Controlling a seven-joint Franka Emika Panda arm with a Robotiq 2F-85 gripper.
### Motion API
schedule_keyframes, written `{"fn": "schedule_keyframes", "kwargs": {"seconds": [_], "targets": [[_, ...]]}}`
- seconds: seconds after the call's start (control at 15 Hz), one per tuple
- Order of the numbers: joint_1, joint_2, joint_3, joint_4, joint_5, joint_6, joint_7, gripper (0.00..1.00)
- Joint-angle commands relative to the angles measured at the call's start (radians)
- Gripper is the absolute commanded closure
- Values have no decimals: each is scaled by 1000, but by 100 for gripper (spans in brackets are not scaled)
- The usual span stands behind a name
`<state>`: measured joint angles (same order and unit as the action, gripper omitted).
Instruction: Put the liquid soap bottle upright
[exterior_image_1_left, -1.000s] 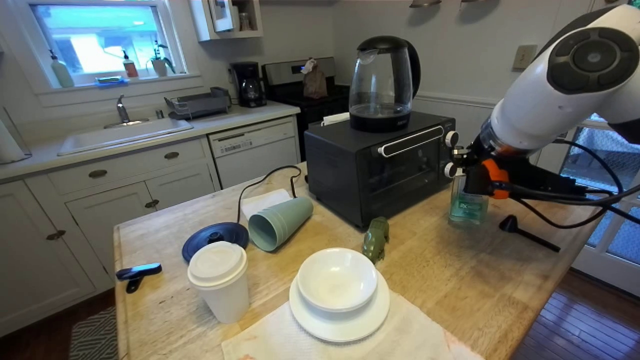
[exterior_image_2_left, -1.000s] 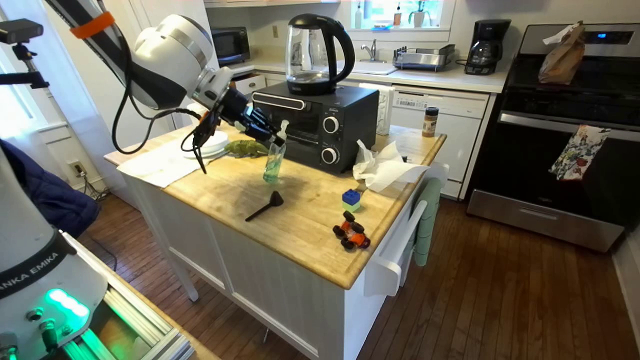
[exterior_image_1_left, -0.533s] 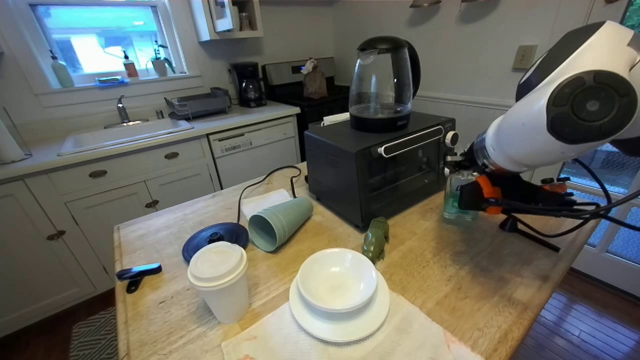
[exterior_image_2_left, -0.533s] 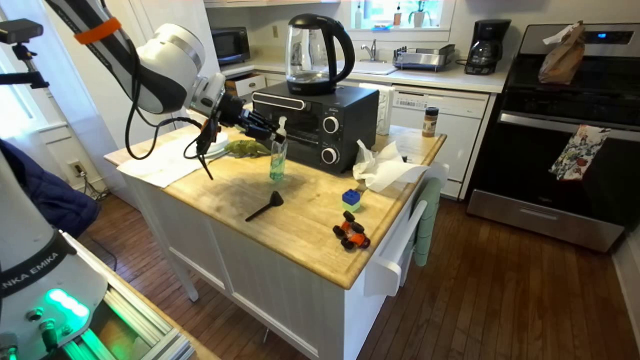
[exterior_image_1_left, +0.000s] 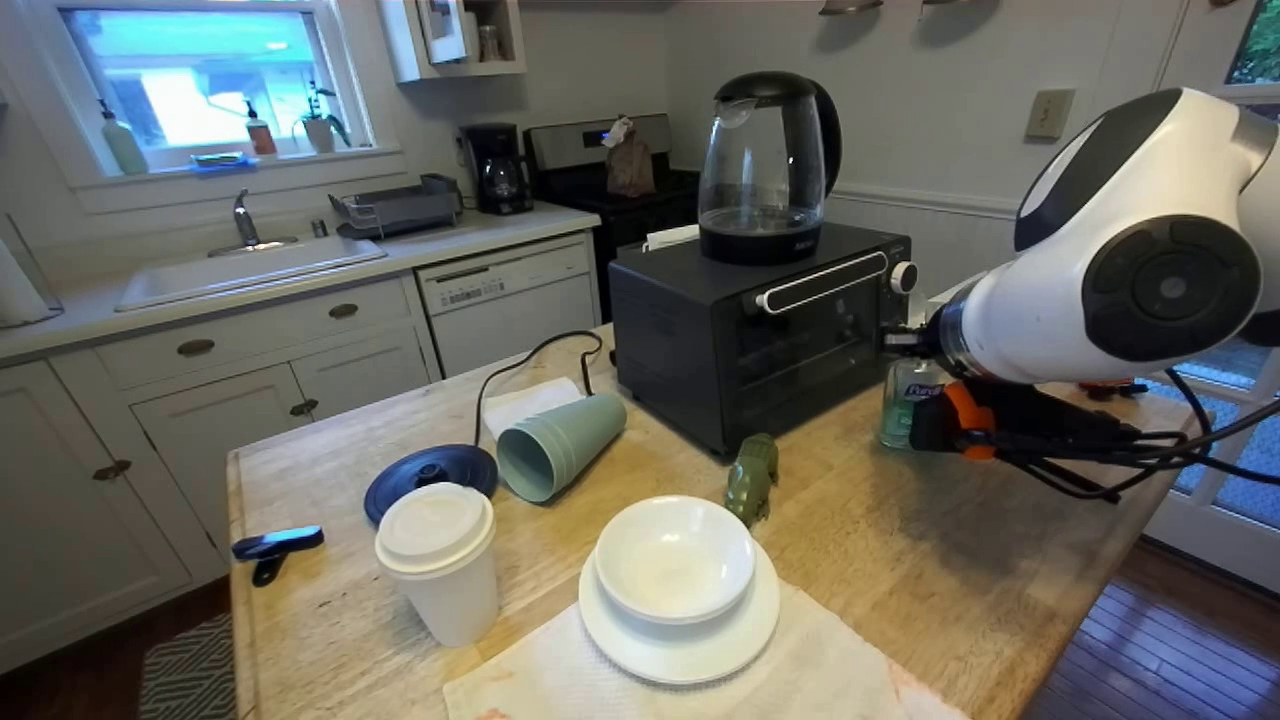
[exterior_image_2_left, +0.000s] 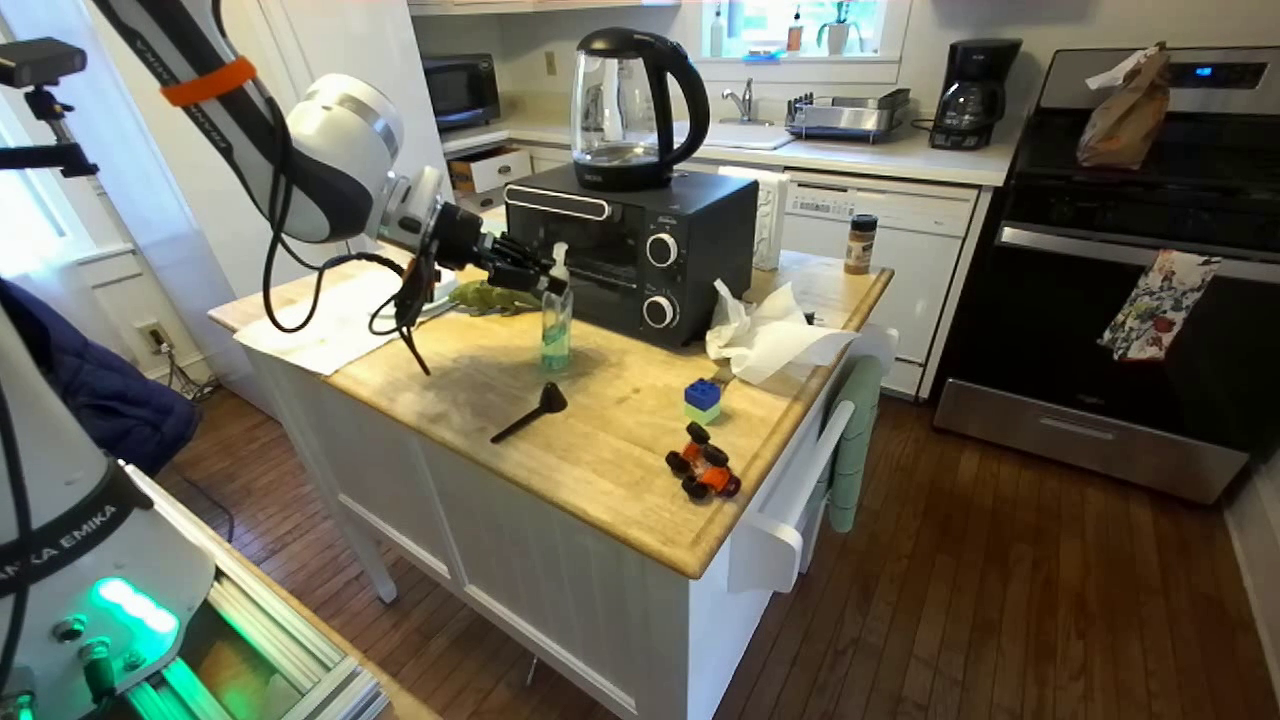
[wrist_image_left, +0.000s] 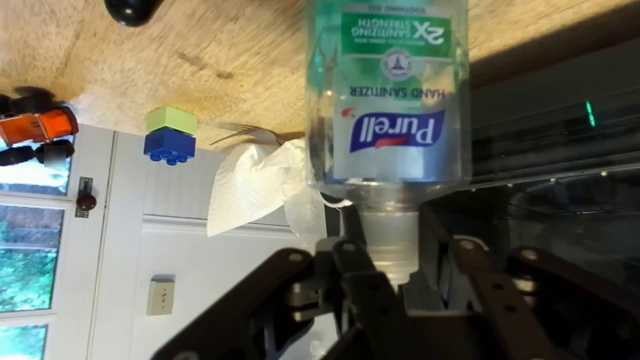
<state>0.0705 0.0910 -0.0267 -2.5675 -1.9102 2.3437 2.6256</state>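
The liquid soap bottle, translucent green with a pale top, stands about upright in front of the toaster oven in both exterior views. It also shows in an exterior view, partly hidden by the arm. My gripper comes in sideways and is shut round its pale neck. In the wrist view the bottle appears upside down with its label facing the camera. The two fingers press on both sides of the neck. Its base is at or just above the tabletop; I cannot tell whether it touches.
The black toaster oven with a glass kettle on top is close behind the bottle. A black scoop-like tool lies in front. A green toy, white bowl, crumpled paper, block and toy car are around.
The bottle has gone from tilted to about upright in my gripper. Over the last half second, the gripper and bottle have stayed at about the same height.
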Motion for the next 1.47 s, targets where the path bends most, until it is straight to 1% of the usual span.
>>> {"fn": "schedule_keyframes", "kwargs": {"seconds": [0.0, 0.13, 0.2, 0.6, 0.73, 0.93, 1.07, 1.4], "targets": [[-29, 9, 27, -3, -41, -23, 47, 92], [-32, 8, 29, -2, -39, -20, 52, 44], [-34, 4, 29, -2, -36, -17, 54, 43], [-55, -15, 25, 2, 4, 17, 37, 2], [-64, -19, 21, 5, 22, 34, 18, 0], [-82, -26, 14, 6, 53, 76, -18, 0], [-91, -34, 12, 7, 47, 103, -25, 0], [-117, -60, -3, 9, 68, 216, -93, 0]]}}
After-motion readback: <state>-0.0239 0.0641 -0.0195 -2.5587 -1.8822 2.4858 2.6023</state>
